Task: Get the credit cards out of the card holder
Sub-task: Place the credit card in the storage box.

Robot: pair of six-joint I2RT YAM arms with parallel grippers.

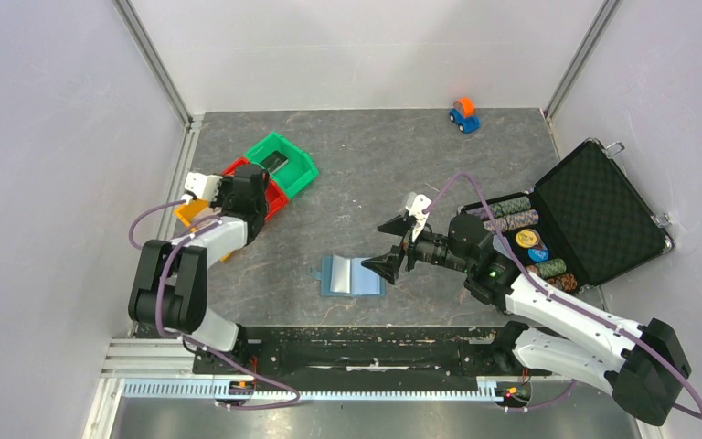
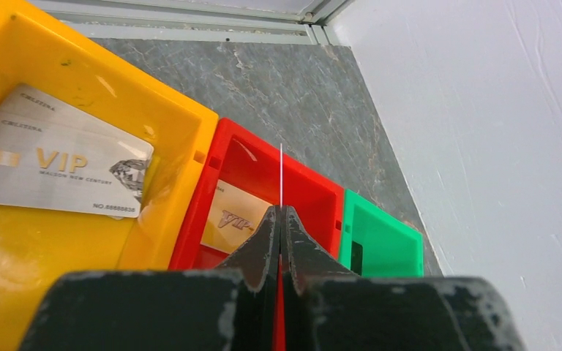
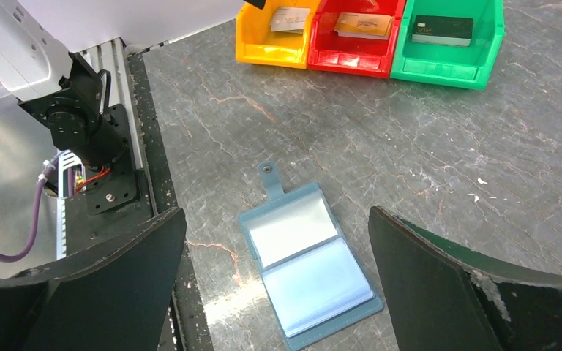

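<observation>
The slate-blue card holder [image 1: 352, 276] lies open flat on the table, its clear pockets facing up [image 3: 307, 267]. My right gripper [image 1: 388, 245] hangs open above it, fingers [image 3: 117, 278] spread to either side [image 3: 276, 219]. My left gripper [image 1: 254, 183] is over the bins, shut [image 2: 280, 212] on a thin card [image 2: 281, 172] seen edge-on above the red bin [image 2: 263, 175]. A tan VIP card [image 2: 234, 216] lies in the red bin. Whitish-grey VIP cards [image 2: 58, 172] lie in the yellow bin [image 2: 15, 278]. A dark card [image 3: 443, 28] lies in the green bin [image 3: 446, 62].
An open black foam-lined case [image 1: 603, 215] with striped poker chips [image 1: 521, 229] stands at the right. A small orange and blue toy car [image 1: 462, 114] sits at the back. White walls close in the table on three sides.
</observation>
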